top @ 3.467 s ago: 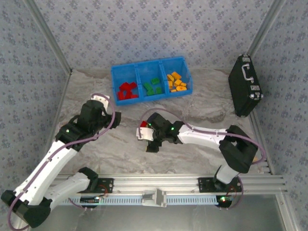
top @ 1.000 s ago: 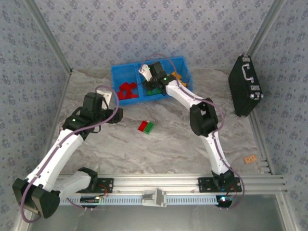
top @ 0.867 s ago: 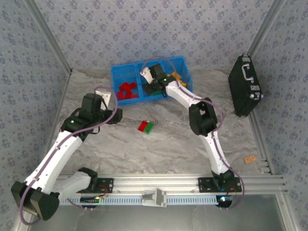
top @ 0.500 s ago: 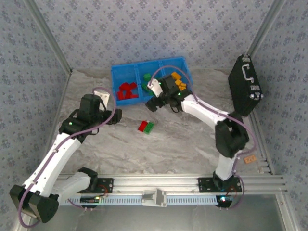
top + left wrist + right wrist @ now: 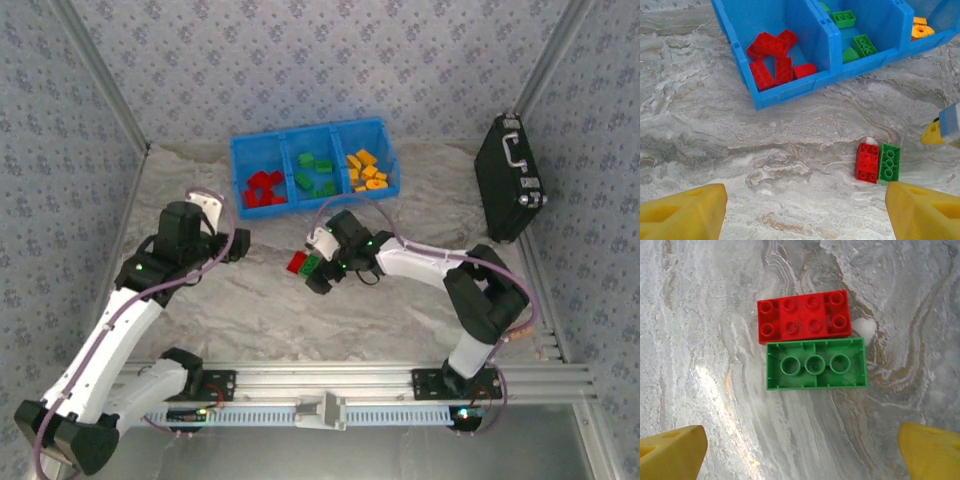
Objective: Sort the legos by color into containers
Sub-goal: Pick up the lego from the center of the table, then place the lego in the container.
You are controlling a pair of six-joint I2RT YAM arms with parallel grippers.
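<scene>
Right end effector (image 5: 801, 454) gaping, empty | red lego (image 5: 804, 316) abuts green lego (image 5: 815, 363), at its 12 o'clock | risk: pinching both (one gets misfiled)

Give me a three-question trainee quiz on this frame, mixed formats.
1. True or false: the green brick on the table lies studs up.
2. What colour is the other brick beside it?
3. The right gripper is: A) shut on a brick, B) open above the pair, C) inside the tray.
Key: 1 false, its hollow underside faces up; 2 red; 3 B.
</scene>
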